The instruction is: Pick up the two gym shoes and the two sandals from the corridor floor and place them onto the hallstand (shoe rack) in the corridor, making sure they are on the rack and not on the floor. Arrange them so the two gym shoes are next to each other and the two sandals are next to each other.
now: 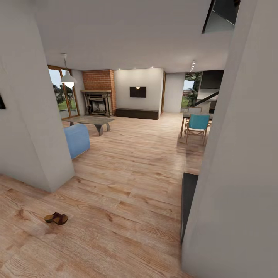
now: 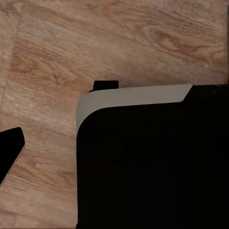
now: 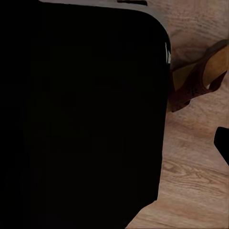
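Fingers first, and honestly we can't tell much. In the left wrist view there's a black fingertip (image 2: 10,151) poking in at the edge, and the right wrist view has a similar black tip (image 3: 223,143), but whether either gripper is spread or pressed together we can't say. Nothing looks pinched in either one.

Both wrist cameras are mostly looking at a big black rounded body panel with a pale grey edge (image 2: 133,98), so we'd guess the arms hang tucked down close against the robot, pointing at the light brown wood-plank corridor floor (image 1: 127,216).

Task stuff: one small dark brown leather open sandal with a tan sole (image 1: 56,218) lies on the floor, near and to the left. The right wrist view also catches a brown sandal (image 3: 198,78) on the planks just beside the black panel; we can't tell if it's the same one or the other.

Progress-wise, we reckon it's early or mid-way at best: at least one sandal is on the floor and nothing is in hand. Far ahead there's a brick fireplace (image 1: 99,92) and a teal chair (image 1: 198,124).
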### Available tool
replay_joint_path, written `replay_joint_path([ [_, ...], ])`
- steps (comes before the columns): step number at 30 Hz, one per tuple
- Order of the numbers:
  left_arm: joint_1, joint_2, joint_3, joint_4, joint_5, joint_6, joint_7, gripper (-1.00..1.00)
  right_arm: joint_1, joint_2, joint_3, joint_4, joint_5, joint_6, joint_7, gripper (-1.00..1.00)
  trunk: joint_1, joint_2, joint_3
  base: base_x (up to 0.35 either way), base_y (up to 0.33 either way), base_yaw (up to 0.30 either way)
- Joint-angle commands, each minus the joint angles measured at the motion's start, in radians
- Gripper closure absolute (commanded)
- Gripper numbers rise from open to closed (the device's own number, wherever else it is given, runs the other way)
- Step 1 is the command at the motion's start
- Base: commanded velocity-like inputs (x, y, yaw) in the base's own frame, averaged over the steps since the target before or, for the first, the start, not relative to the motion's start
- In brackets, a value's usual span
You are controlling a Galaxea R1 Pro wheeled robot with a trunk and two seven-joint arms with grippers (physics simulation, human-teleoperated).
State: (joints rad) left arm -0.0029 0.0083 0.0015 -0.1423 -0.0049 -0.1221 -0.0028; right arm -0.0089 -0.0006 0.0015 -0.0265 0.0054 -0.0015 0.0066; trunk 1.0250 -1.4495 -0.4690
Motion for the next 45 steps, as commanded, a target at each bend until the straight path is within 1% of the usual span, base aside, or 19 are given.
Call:
replay_joint_path([
  [1, -0.001, 0.0, 0.0, -0.006, -0.001, -0.009, 0.0, -1.0, 0.0, 0.0, 0.0, -0.006, 0.001, 0.0, 0.001, -1.0, 0.0, -0.001, -0.001, 0.0, 0.0, 0.0],
  [4, -0.004, 0.0, 0.0, -0.023, -0.002, -0.015, 0.0, -1.0, 0.0, 0.0, 0.0, -0.023, 0.001, 0.0, 0.002, -1.0, 0.0, -0.001, -0.001, 0.0, 0.0, 0.0],
  [16, -0.072, -0.007, -0.005, -0.091, -0.02, -0.016, -0.001, -1.0, 0.0, -0.001, 0.0, -0.091, 0.001, 0.0, 0.003, -1.0, 0.0, -0.001, -0.001, 0.0, 0.0, 0.0],
  [17, -0.09, -0.008, -0.005, -0.381, -0.02, -0.016, -0.002, -1.0, 0.0, -0.001, 0.0, -0.395, 0.001, 0.0, 0.003, -1.0, 0.0, -0.001, -0.001, 0.0, 0.0, 0.0],
  [23, -0.098, -0.01, -0.005, -0.375, -0.017, -0.017, -0.002, -1.0, 0.0, 0.001, 0.0, -0.423, 0.001, 0.0, 0.003, -1.0, 0.0, -0.001, -0.001, 0.0, 0.0, 0.0],
  [32, -0.098, -0.012, -0.007, -0.373, -0.014, -0.017, -0.002, -1.0, 0.0, 0.002, 0.0, -0.425, 0.0, 0.0, -0.002, -1.0, 0.0, -0.001, -0.002, 0.0, 0.0, 0.018],
  [45, -0.098, -0.013, -0.009, -0.373, -0.012, -0.016, -0.006, -1.0, 0.0, 0.002, -0.004, -0.42, -0.008, 0.0, -0.002, -1.0, 0.0, -0.001, -0.011, 0.0, 0.0, 0.24],
])
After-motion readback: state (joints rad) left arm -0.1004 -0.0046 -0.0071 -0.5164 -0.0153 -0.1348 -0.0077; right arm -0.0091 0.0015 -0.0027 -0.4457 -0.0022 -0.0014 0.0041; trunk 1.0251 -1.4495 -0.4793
